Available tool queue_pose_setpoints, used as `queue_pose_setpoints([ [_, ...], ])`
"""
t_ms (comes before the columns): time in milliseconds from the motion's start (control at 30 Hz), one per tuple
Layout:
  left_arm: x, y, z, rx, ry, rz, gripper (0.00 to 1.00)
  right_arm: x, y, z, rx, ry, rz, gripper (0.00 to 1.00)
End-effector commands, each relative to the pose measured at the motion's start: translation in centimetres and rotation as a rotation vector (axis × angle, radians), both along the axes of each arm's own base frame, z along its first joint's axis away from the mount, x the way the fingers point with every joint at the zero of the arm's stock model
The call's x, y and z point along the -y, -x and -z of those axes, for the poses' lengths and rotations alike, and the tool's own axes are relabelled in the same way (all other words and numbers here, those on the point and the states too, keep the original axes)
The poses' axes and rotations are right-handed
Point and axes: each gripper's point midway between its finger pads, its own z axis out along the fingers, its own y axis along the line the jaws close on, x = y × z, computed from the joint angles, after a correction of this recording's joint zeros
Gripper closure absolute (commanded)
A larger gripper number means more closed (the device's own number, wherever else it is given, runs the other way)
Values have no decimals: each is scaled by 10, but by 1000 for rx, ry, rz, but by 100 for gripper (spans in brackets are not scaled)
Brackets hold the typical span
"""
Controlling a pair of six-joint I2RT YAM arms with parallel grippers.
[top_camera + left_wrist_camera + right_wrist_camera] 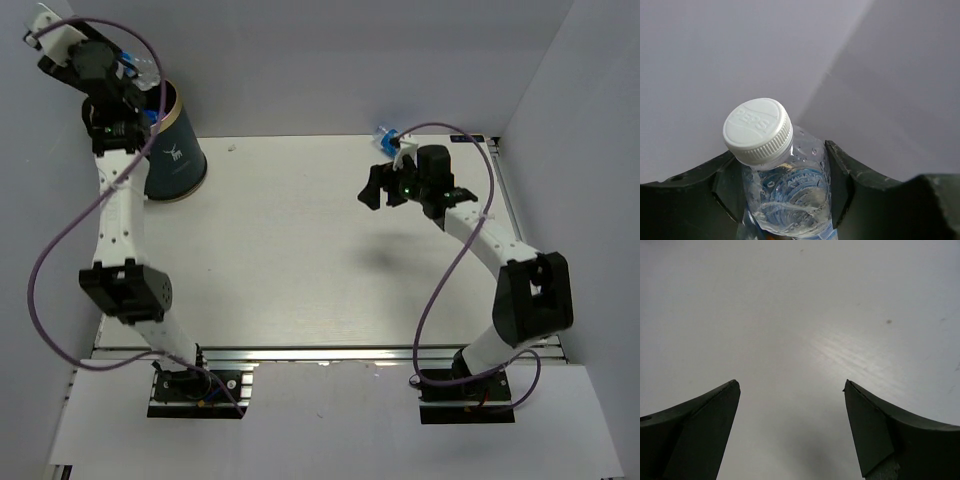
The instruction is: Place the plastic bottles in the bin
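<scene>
The left gripper [785,172] is pinching a bottle [790,200], its cap [758,131] pointing out past the fingers [841,180]. The right gripper [791,390] is gaping wide, empty.

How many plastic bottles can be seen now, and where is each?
2. A white-capped bottle sits between the jaws of the left gripper, beside the bin. A second bottle lies at the far edge of the table, beyond the right arm. The bin may hide more.

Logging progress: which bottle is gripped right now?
The white-capped bottle in the left gripper, by the bin; the other bottle sits ungripped on the table.
</scene>
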Motion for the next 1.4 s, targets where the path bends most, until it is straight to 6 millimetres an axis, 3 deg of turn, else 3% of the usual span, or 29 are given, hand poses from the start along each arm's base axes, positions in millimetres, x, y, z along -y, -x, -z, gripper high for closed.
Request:
queue_pose_setpoints([
  [0, -58, -22, 29, -109, 10, -167, 53, 24, -41, -15, 112, 157, -15, 11],
  [33, -70, -36, 51, -157, 12, -220, 52, 38, -58, 1, 82, 198, 22, 11],
  [67, -72, -41, 52, -163, 2, -237, 49, 44, -69, 0, 89, 219, 30, 11],
  [100, -75, -41, 45, -145, -4, -253, 43, 51, -86, -14, 132, 242, 37, 11],
  [133, -78, -44, 49, -158, -8, -266, 24, 58, -100, 3, 110, 265, 43, 11],
  [167, -79, -48, 56, -171, -8, -274, 8, 72, -112, 4, 119, 265, 34, 11],
  [200, -79, -50, 60, -180, -10, -268, 2, 76, -129, 12, 139, 311, -20, 11],
  [267, -77, -52, 62, -185, -12, -250, 2, 96, -150, 19, 151, 367, -49, 11],
  [300, -73, -48, 53, -163, -18, -227, 2, 102, -171, -4, 221, 397, -50, 11],
  [333, -71, -49, 57, -168, -13, -211, 2, 109, -179, 25, 175, 449, -81, 11],
  [467, -58, -41, 34, -119, -10, -127, 2, 132, -221, 34, 257, 500, -82, 11],
  [500, -51, -39, 24, -96, -13, -87, 2, 135, -228, 45, 262, 507, -78, 11],
  [667, -28, -36, 10, -41, -10, 54, 2, 121, -240, 80, 296, 448, -168, 11],
  [700, -23, -36, 9, -31, 2, 85, 2, 122, -245, 100, 270, 447, -158, 10],
  [767, -8, -33, 2, -20, -10, 177, 2, 129, -259, 104, 284, 473, -110, 11],
  [800, -1, -32, 1, -10, -8, 212, 2, 131, -261, 119, 269, 479, -101, 11],
  [833, 15, -22, -14, 22, -32, 285, 2, 130, -262, 124, 269, 474, -110, 11],
  [867, 22, -26, 1, 19, -24, 326, 2, 126, -262, 132, 260, 454, -123, 11],
  [900, 30, -23, 4, 24, -26, 361, 2, 125, -262, 133, 255, 447, -118, 11],
  [933, 47, -9, -11, 71, -52, 422, 2, 122, -261, 134, 248, 427, -126, 11],
  [967, 55, -11, 7, 57, -43, 448, 2, 120, -258, 138, 235, 413, -129, 12],
  [1033, 78, -5, 11, 70, -42, 503, 2, 113, -255, 137, 232, 369, -143, 16],
  [1133, 110, 2, 20, 61, -54, 574, 2, 101, -246, 132, 208, 296, -173, 41],
  [1167, 116, 3, 22, 50, -54, 582, 2, 99, -243, 130, 200, 277, -176, 70],
  [1200, 119, 3, 22, 42, -58, 579, 2, 96, -238, 126, 193, 255, -182, 75],
  [1233, 140, 3, 22, 33, -58, 616, 2, 93, -234, 120, 182, 233, -183, 78],
  [1267, 141, 3, 25, 10, -54, 600, 2, 91, -230, 103, 198, 218, -189, 81],
  [1333, 147, 4, 22, 2, -57, 603, 2, 83, -212, 97, 176, 175, -223, 88],
  [1367, 148, 5, 24, -12, -48, 609, 2, 81, -205, 66, 217, 163, -225, 90],
])
